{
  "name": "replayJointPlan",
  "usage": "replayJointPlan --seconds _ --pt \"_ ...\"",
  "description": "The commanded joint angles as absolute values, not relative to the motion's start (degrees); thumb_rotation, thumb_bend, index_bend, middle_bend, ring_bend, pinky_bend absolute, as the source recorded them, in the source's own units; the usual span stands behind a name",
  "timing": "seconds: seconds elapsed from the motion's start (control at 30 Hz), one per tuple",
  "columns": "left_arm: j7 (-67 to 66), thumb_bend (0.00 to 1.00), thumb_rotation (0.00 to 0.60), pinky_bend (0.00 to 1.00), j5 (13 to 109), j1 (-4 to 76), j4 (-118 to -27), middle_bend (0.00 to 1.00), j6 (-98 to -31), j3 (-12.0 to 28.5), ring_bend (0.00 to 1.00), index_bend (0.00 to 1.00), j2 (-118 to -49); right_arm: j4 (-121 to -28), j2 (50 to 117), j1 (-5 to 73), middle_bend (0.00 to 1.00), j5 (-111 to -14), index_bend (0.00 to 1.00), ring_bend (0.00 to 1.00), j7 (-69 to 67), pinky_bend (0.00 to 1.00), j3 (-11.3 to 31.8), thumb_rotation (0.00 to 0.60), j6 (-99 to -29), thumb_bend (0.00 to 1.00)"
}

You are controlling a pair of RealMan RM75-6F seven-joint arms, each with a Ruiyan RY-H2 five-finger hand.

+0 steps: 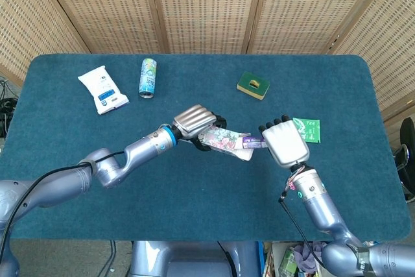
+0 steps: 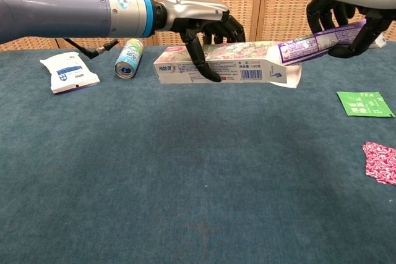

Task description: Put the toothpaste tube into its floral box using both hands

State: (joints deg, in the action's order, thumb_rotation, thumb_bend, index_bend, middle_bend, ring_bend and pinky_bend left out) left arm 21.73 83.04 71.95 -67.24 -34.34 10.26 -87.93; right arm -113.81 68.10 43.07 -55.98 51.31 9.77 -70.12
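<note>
Chest view gives me the tube (image 2: 322,40) with its cap end already inside the open mouth of the box (image 2: 226,64), both held up off the table (image 2: 185,183). My right hand (image 2: 346,17) has its fingers clamped around the tube's back end, which slopes up to the right. My left hand (image 2: 201,29) grips the box near its middle, thumb down the front face and fingers curled over the top, keeping it roughly level. From the head view I see the box (image 1: 220,139) and tube (image 1: 251,141) meeting between my left hand (image 1: 194,121) and right hand (image 1: 284,144), above the middle of the table (image 1: 194,205). Further out lie a can (image 1: 148,77), a wipes pack (image 1: 102,89), a sponge (image 1: 253,85) and a green tea sachet (image 1: 307,128); a red packet (image 2: 378,160) sits near my right.
</note>
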Motion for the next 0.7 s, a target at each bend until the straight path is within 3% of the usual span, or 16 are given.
replayJointPlan --seconds 0.03,0.7 --pt "20.6 0.31 0.6 0.47 81.06 72.53 -67.81 0.5 -33.38 11.4 0.47 0.53 -88.67 -114.53 68.06 43.21 0.63 -55.71 0.59 0.52 52.13 0.45 9.62 0.6 -70.7 0.78" --pt "19.05 0.33 0.6 0.47 73.28 72.48 -67.58 0.51 -34.54 15.46 0.47 0.54 -93.87 -116.43 68.91 42.89 0.64 -56.33 0.6 0.53 54.08 0.45 9.49 0.6 -75.09 0.78"
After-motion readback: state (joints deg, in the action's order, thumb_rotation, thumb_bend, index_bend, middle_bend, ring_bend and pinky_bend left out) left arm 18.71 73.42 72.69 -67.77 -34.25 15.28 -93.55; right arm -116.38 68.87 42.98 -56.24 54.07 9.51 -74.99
